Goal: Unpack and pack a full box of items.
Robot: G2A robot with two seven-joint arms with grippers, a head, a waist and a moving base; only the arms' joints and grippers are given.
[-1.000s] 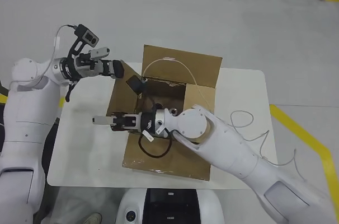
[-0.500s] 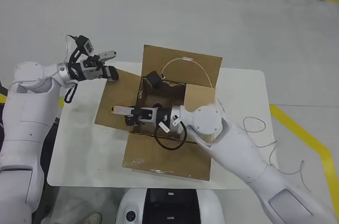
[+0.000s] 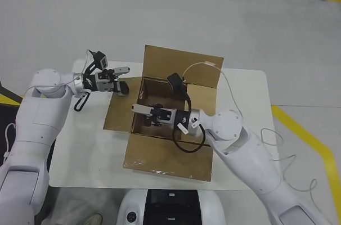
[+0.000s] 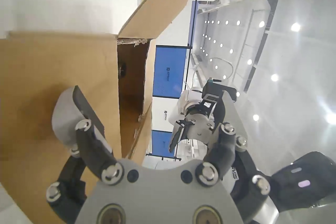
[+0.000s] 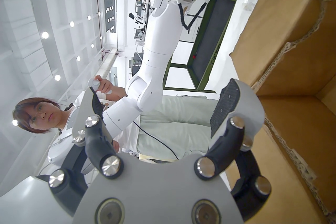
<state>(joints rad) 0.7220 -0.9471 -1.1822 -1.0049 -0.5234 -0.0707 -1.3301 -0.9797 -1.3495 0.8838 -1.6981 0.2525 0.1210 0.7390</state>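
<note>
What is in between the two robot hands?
The top view shows an open cardboard flap lying between the left gripper and the right gripper.

Robotics lab or test hall. High white ceiling with rows of round ceiling lights (image 5: 44, 34), blue wall panels (image 4: 170, 72), yellow floor tape (image 3: 300, 128) on bare grey floor, plain white table (image 3: 243, 90), green-framed bench (image 5: 210, 38). Far-back clutter is probably workstations.

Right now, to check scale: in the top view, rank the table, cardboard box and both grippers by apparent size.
1. table
2. cardboard box
3. left gripper and right gripper: they look about alike, so unranked.
</note>
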